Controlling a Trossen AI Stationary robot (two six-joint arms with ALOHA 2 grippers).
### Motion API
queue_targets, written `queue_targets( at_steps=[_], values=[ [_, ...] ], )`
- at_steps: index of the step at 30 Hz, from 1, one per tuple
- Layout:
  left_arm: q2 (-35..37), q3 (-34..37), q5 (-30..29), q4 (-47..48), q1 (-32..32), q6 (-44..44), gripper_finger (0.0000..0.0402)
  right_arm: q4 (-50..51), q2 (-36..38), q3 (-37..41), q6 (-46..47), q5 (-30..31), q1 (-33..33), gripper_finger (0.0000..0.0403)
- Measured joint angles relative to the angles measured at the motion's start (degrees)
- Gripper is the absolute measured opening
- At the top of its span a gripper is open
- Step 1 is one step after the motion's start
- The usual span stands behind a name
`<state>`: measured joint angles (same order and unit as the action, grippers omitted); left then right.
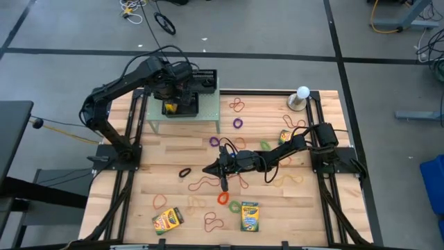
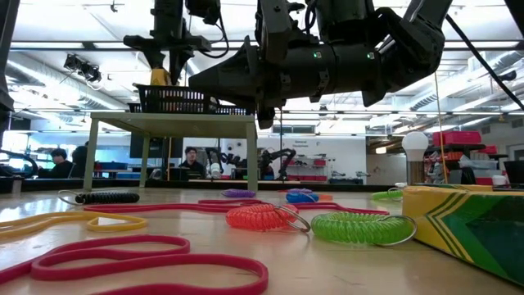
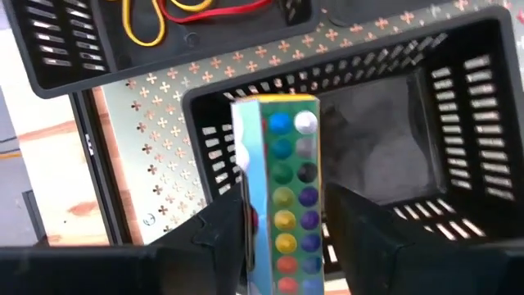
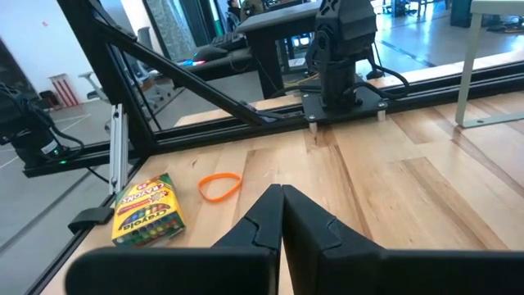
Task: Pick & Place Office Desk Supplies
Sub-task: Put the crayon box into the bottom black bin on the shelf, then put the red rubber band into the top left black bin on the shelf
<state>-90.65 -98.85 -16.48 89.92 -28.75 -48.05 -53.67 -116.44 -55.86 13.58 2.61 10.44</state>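
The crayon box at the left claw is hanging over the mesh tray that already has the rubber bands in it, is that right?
Not quite. The crayon box between the left claw fingers is over the empty black mesh tray; the red and yellow rubber bands lie in the neighbouring tray. The left wrist view shows this. Both trays sit on the perforated shelf.

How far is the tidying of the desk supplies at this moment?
Done: some rubber bands lie in one black tray on the shelf. In hand: a crayon box stands in the second tray, inside the open left claw. Left: the shut right claw hovers over many loose bands, and crayon boxes lie on the table.
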Motion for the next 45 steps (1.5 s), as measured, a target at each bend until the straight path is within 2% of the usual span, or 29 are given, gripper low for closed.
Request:
queue_targets(
  at_steps=[10,17,21,24,28,31,37,42,45],
  values=[
    [0.60,0.00,-0.02,0.06,0.30,2.42,0.0243,0.00,0.00,0.00,0.00,0.02,0.00,0.0013],
    [2.24,-1.93,-1.27,0.15,0.30,5.58,0.0270,-0.02,0.00,0.00,-0.23,0.03,0.00,0.0013],
    [2.75,-8.25,-4.71,0.08,0.75,10.80,0.0274,-0.02,0.00,0.00,-0.42,0.07,0.00,0.0013],
    [2.78,-13.75,-6.21,-0.03,2.39,17.94,0.0270,-0.02,0.00,0.00,-0.42,0.07,0.00,0.0013],
    [3.87,-15.82,-9.66,-3.11,9.59,27.61,0.0237,0.80,0.00,0.00,-1.13,0.07,-0.02,0.0013],
    [6.68,-12.28,-11.90,-9.69,17.10,34.62,0.0185,4.00,0.30,0.04,-3.11,0.93,-0.02,0.0013],
    [15.96,3.98,-7.95,-28.68,28.53,42.71,0.0073,11.95,3.51,0.11,-6.29,4.59,0.01,0.0004],
    [24.33,21.35,-5.83,-43.20,34.65,43.20,0.0019,22.61,8.63,0.11,-8.59,9.55,1.38,0.0003],
    [28.42,31.31,-4.61,-53.40,37.28,43.59,0.0006,28.48,11.69,0.07,-9.73,13.39,2.82,0.0003]
  ],
)
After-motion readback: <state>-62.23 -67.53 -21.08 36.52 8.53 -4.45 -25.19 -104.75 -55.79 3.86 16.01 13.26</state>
